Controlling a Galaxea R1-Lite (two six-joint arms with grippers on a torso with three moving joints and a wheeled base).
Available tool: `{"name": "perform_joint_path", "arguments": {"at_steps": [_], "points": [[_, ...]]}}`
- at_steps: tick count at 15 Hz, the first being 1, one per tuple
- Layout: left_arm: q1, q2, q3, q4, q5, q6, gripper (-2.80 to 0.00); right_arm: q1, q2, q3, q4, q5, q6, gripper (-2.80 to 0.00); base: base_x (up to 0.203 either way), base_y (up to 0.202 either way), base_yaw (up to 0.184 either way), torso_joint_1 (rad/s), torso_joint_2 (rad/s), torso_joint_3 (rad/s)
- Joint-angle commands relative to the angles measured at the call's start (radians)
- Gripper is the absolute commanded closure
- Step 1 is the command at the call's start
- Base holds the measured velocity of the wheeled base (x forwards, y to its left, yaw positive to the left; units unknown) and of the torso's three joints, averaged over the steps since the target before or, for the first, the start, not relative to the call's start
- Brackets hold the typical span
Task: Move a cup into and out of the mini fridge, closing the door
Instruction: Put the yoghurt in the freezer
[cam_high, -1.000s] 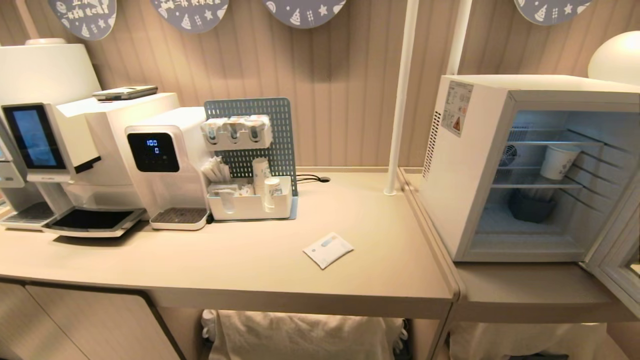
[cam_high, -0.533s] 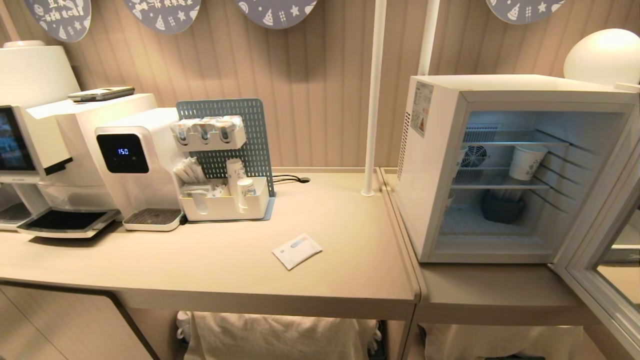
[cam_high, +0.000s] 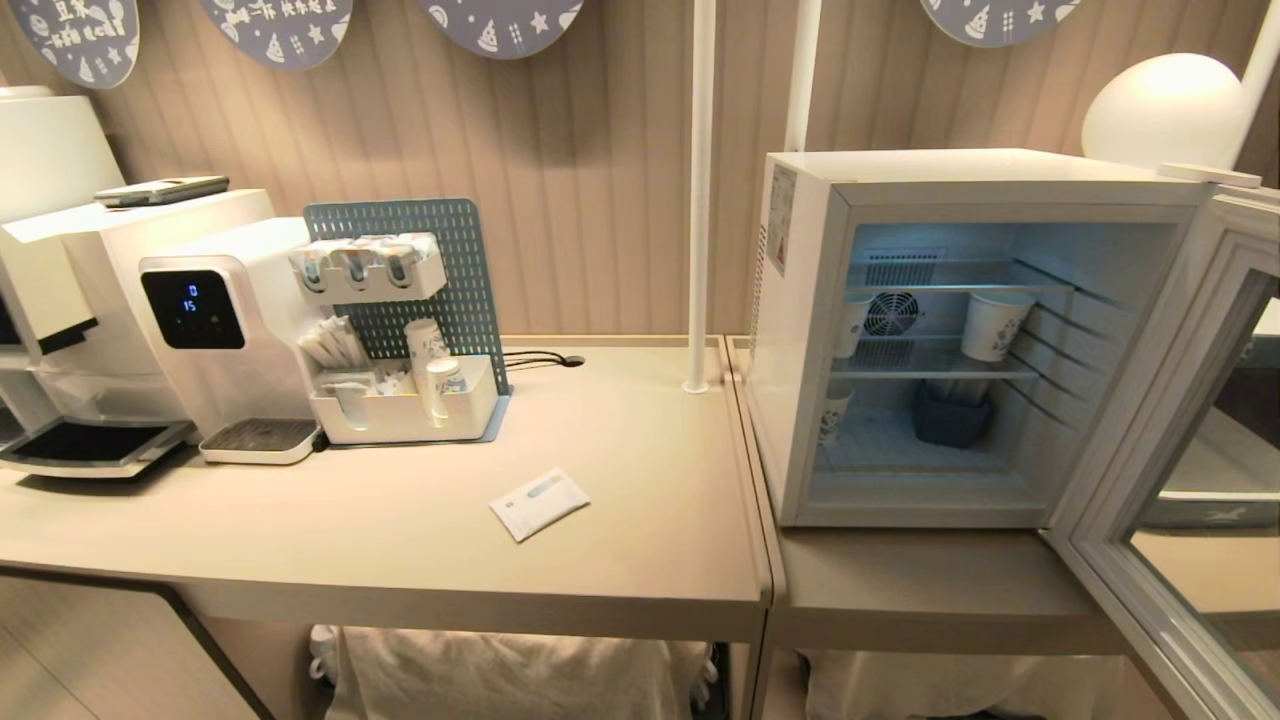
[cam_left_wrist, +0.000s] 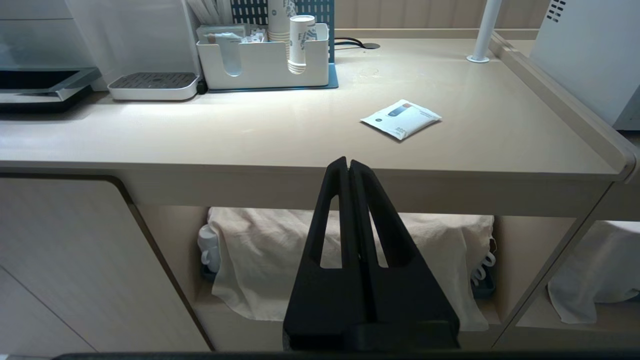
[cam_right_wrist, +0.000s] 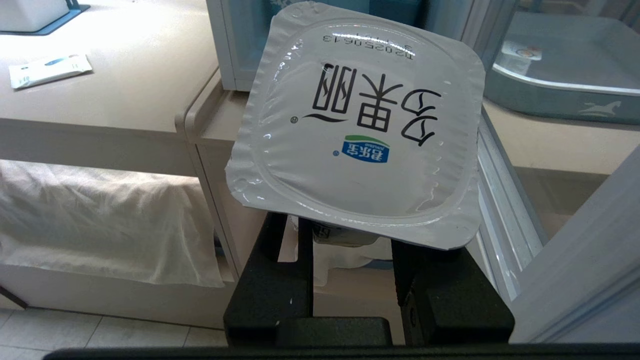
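Cup (cam_right_wrist: 355, 130) sits clamped in the right hand (cam_right_wrist: 350, 235), foil lid up, held low in front of the worktop (cam_right_wrist: 125, 100) edge near the fridge (cam_high: 960, 330). Its door (cam_high: 1170, 450) stands swung wide. Left hand (cam_left_wrist: 348, 170), fingers pressed together and holding nothing, hangs before the worktop's front edge.

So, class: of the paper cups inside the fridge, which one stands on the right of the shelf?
The largest paper cup, above the dark container; the others hug the left wall.
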Motion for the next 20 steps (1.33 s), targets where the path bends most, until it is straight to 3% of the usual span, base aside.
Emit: {"name": "perform_joint_path", "arguments": {"at_steps": [1, 5, 12, 20], "points": [[0.002, 0.001, 0.002, 0.0, 0.001, 0.0, 0.0, 0.0, 0.002, 0.0, 0.002, 0.001, 0.0, 0.0, 0.0, 0.0, 0.0, 0.0, 0.0, 0.0], [0.0, 0.001, 0.002, 0.0, 0.001, 0.0, 0.0, 0.0, 0.002, 0.0, 0.002, 0.001, 0.0, 0.0, 0.0, 0.0, 0.0, 0.0, 0.0, 0.0], [0.0, 0.001, 0.002, 0.0, 0.001, 0.0, 0.0, 0.0, 0.002, 0.0, 0.004, 0.001, 0.0, 0.0, 0.156, 0.0, 0.0, 0.008, 0.0, -0.001], [0.001, 0.001, 0.002, 0.0, 0.001, -0.001, 0.0, -0.001, 0.0, -0.003, 0.009, -0.024, 0.01, 0.0, 0.0, 0.0, 0.0, 0.0, 0.0, 0.0]]}}
